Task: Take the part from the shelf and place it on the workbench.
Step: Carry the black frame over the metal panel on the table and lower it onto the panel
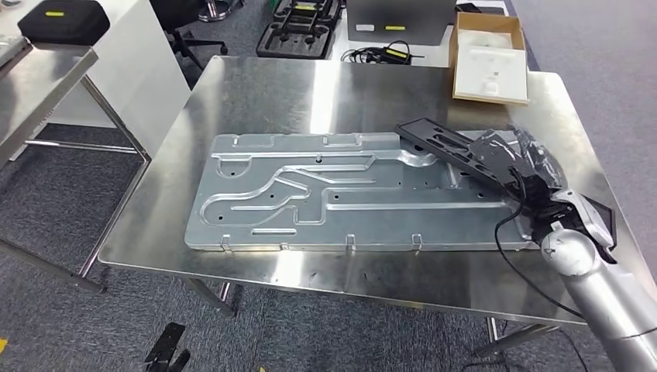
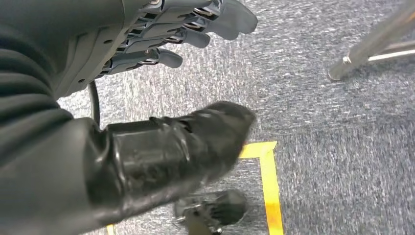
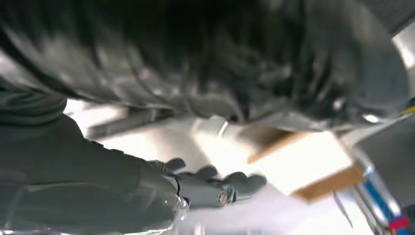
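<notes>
While the right hand (image 1: 534, 182) grips the flat black part (image 1: 457, 151), left fingers (image 2: 195, 29) spread empty.

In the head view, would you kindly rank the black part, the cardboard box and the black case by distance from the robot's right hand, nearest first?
1. The black part: held by the right hand, over the workbench's right side.
2. The cardboard box: far right corner of the workbench.
3. The black case: on the side table, far left.

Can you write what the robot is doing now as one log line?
right hand: holds black part over metal plate | left hand: empty, hanging
</notes>
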